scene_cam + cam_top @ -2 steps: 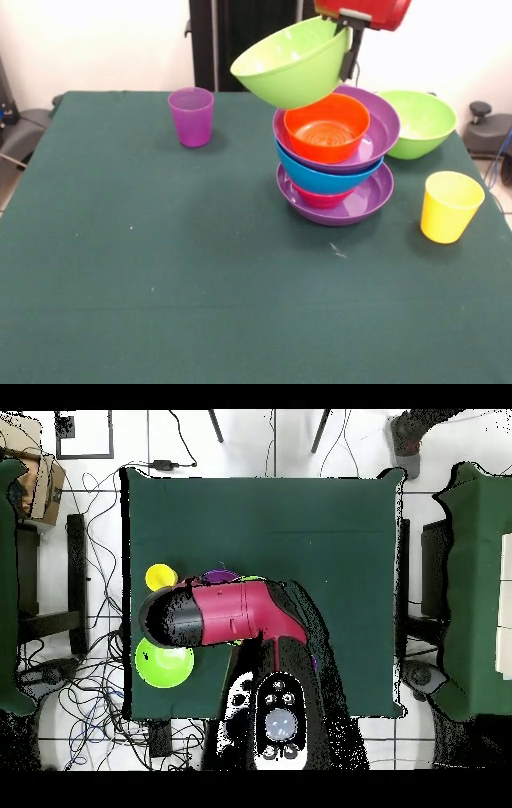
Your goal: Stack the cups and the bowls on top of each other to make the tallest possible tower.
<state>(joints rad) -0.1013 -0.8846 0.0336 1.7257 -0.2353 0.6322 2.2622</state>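
The tower [336, 172] of nested bowls stands right of tabletop centre, its orange bowl [327, 128] topmost — and the gripper [349, 50], clenched on the rim of a tilted green bowl [292, 64], holds it at the tower's eleven o'clock — just above.

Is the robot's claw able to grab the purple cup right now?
Probably not yet. The claw is already busy holding a lime green bowl over the tower. The purple cup stands alone with nothing blocking it, so it should be reachable once the bowl is set down.
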